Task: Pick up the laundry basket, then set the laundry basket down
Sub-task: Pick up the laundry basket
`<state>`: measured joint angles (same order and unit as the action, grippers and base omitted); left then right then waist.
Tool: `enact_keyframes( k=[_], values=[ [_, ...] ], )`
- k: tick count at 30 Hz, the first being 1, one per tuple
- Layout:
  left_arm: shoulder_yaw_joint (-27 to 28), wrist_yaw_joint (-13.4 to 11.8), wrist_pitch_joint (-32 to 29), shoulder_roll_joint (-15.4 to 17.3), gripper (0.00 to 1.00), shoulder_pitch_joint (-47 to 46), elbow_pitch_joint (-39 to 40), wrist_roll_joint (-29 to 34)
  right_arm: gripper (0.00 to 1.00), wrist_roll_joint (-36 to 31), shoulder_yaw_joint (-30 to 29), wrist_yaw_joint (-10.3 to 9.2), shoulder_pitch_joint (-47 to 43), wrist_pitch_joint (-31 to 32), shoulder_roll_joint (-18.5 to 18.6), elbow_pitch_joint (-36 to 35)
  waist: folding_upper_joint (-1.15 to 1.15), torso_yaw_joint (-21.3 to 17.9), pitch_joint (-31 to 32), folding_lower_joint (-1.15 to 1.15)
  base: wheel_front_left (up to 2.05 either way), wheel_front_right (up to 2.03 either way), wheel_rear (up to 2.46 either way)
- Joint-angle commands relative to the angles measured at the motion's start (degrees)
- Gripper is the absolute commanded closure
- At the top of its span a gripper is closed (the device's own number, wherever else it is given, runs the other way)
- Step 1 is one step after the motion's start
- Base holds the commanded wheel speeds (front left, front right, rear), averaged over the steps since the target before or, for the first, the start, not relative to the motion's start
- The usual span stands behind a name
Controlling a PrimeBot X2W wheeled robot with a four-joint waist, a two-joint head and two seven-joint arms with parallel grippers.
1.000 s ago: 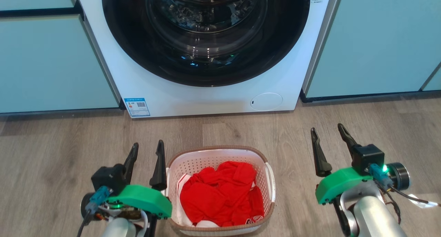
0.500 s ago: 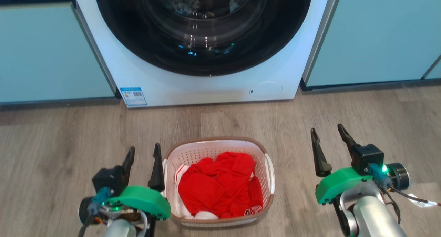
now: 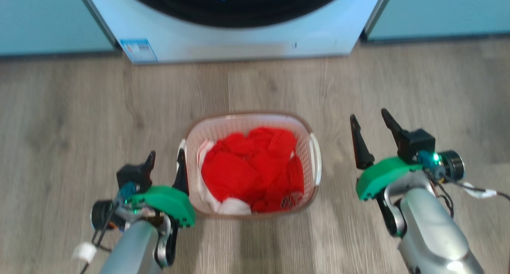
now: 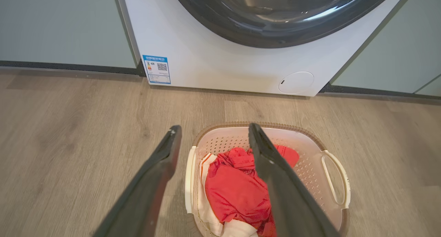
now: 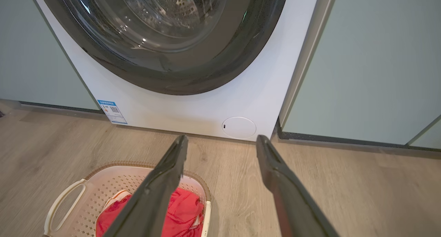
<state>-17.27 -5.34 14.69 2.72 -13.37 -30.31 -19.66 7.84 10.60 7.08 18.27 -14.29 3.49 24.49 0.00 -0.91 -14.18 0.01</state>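
The left tool [image 3: 166, 156] has its two fingers spread apart and holds nothing. Its inner finger is just beside the left handle [image 3: 181, 146] of the basket [image 3: 249, 115]; whether they touch cannot be told. The right tool [image 3: 368, 114] is also spread and empty. It hangs over bare floor [image 3: 79, 106], a little apart from the basket's right side. The basket stands on the floor between them, filled with red clothes [image 3: 247, 166] and a bit of white cloth. The washing machine [image 3: 239, 43] stands at the far side.
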Motion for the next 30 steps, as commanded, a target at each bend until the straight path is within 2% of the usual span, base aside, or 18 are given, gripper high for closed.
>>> enact_keyframes(
  k=[1,5,9,20,30],
  values=[
    [1.8,0.2,0.3,0.2,0.0,-3.2,0.2,0.8,0.0,0.9,1.6,0.41,2.2,-0.7,0.0,-0.8,0.0,-0.1,-5.3,-0.01,0.0,0.0,0.0],
    [3.2,1.3,0.3,0.2,0.0,-8.3,-5.3,0.8,0.0,2.5,3.0,0.41,6.7,-0.7,0.1,2.6,0.0,-0.4,-10.7,-0.01,0.0,0.0,0.0],
    [3.9,3.8,0.3,0.2,0.0,-14.9,-14.1,1.1,0.0,5.0,5.3,0.41,11.9,-0.7,-0.1,8.8,0.0,-0.7,-16.1,-0.01,0.0,0.0,0.0],
    [4.0,7.3,0.3,0.7,0.0,-27.2,-30.2,4.5,0.0,13.5,13.4,0.41,24.2,0.9,-0.6,26.1,0.0,-1.4,-25.1,-0.01,0.0,0.0,0.0],
    [2.7,9.2,0.3,1.3,0.0,-34.2,-39.5,5.5,0.0,24.3,22.4,0.41,29.6,6.5,-0.6,31.7,0.0,-1.2,-29.4,-0.01,0.0,0.0,0.0]
  ],
)
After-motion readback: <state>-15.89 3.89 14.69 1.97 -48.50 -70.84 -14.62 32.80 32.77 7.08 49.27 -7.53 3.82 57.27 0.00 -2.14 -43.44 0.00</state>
